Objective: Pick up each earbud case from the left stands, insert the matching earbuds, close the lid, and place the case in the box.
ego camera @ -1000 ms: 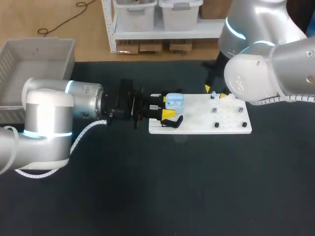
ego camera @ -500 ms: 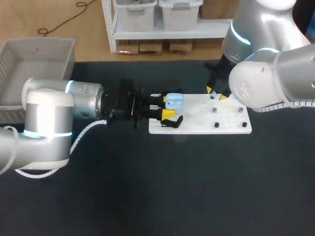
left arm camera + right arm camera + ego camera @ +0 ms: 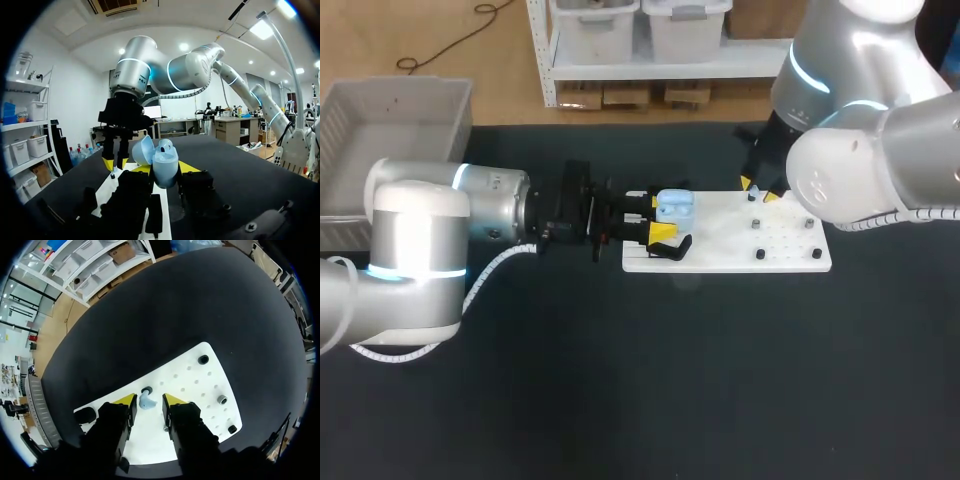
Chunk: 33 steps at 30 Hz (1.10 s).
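The right arm (image 3: 855,165) hides most of its tool (image 3: 756,189).

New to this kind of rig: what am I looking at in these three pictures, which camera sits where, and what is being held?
Two grey robot arms are at a black table. The head view looks down from above and behind them; each round picture comes from a camera on one wrist. The left arm has its yellow-tipped jaws shut on a light blue earbud case with its lid open, over the left end of a white pegged board. The right arm hangs over the board's far edge, its jaws open on either side of a small light blue earbud lying on the board, apparently without touching it. A grey plastic bin sits at the far left.
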### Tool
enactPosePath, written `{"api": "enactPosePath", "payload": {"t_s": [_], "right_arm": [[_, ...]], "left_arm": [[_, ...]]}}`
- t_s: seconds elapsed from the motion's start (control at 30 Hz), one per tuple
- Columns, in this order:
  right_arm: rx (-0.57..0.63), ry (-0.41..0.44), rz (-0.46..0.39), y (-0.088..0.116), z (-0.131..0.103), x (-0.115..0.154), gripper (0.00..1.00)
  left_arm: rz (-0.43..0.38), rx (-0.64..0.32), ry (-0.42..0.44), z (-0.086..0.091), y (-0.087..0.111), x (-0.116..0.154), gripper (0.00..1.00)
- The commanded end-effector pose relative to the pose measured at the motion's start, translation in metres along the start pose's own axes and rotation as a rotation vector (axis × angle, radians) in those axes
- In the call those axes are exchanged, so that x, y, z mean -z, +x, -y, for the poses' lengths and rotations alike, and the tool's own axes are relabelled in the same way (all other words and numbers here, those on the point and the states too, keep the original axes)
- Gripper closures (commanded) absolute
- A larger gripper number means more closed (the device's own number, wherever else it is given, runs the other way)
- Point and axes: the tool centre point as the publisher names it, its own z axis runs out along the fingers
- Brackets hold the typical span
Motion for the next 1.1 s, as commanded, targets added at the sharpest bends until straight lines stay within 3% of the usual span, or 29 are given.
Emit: {"api": "enactPosePath", "payload": {"t_s": [0.03,0.87,1.1], "right_arm": [[0.003,0.001,0.0,0.0004,-0.0007,0.0,0.68],[0.009,0.001,-0.016,-0.0028,-0.0042,-0.0052,0.72],[0.01,0.002,-0.024,-0.0032,-0.0041,-0.0075,0.82]], "left_arm": [[-0.001,-0.001,-0.002,0.0005,0.0001,-0.0002,1.0],[-0.001,-0.001,-0.002,0.0005,0.0001,-0.0002,1.0],[-0.001,-0.001,-0.002,0.0005,0.0001,-0.0002,1.0]]}}
